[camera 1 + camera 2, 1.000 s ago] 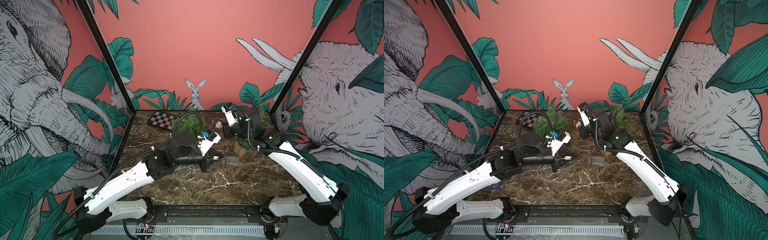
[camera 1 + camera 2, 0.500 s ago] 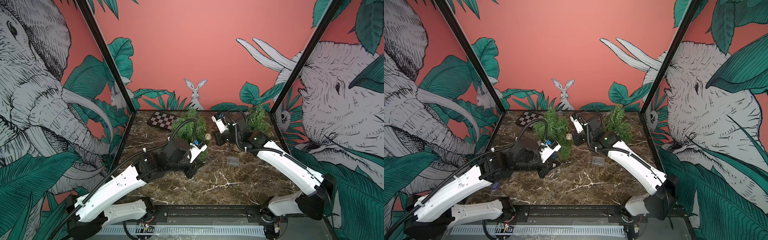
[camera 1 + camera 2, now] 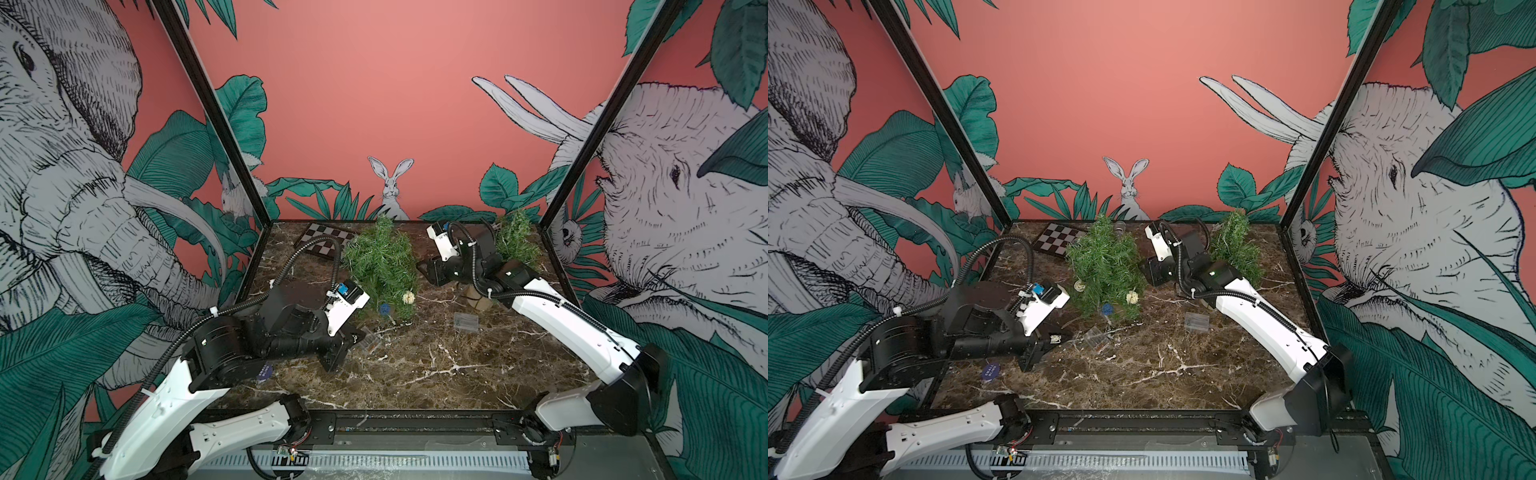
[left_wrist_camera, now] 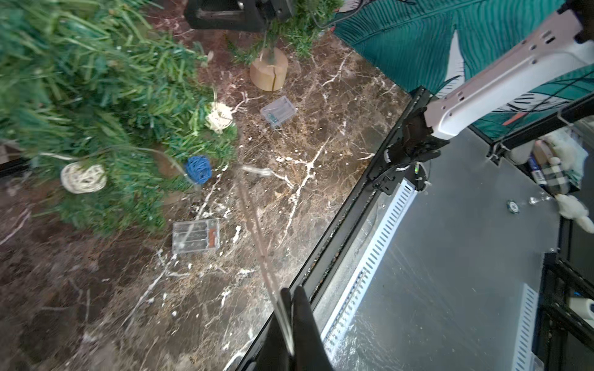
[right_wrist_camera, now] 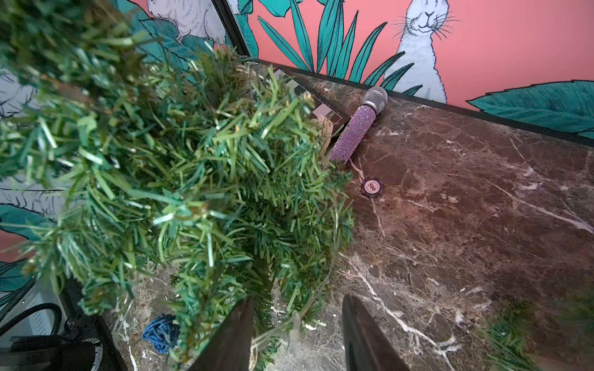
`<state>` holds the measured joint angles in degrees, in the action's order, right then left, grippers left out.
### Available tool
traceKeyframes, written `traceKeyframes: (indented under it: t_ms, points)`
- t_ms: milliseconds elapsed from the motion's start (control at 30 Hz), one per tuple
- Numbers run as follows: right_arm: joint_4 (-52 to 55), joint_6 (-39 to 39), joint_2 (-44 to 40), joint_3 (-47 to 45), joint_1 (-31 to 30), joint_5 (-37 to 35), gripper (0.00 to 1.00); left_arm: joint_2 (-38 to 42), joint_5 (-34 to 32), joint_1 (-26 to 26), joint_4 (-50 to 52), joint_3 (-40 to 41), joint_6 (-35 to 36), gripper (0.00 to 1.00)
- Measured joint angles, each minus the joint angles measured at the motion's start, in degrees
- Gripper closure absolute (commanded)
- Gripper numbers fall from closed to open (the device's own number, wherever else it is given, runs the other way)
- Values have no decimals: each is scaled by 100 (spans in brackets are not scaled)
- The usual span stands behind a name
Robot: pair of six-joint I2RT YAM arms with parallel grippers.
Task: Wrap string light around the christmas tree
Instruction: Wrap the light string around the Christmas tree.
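christmas tree (image 3: 382, 266) sits at about 11 o'clock from the centre of the marble table (image 3: 436, 374), second small tree (image 3: 515, 241) at 2 o'clock by the back right corner; left gripper (image 4: 289, 295) is low at 7 o'clock of the christmas tree, jaws pinched tight on the thin wire of the string light (image 4: 255, 225), wire runs from the fingers into the lower branches where a blue ball (image 4: 198, 168) and a white wicker ball (image 4: 83, 178) hang; right gripper (image 5: 298, 300) at 3 o'clock of the christmas tree, close to the branches, jaws roughly half apart and gripping nothing, a strand of wire hangs between them, cannot tell if it touches; clear battery box (image 4: 196, 236) on the marble at 6 o'clock of the christmas tree, another clear box (image 4: 278, 111) at 4 o'clock; microphone (image 5: 356, 128) and poker chip (image 5: 372, 187) behind the christmas tree near 12 o'clock, checkerboard (image 3: 328, 243) at 10 o'clock
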<state>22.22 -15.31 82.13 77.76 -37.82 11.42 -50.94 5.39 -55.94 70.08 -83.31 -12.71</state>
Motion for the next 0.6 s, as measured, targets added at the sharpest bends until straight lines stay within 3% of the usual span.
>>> traceKeyframes:
  t_ms: [200,600]
  points:
    - [-162,-37,251,192,0,44,52,-398,-977,542,905,-186,227,95]
    - [-144,205,308,581,155,-179,52,-761,-2356,2796,804,-195,876,96]
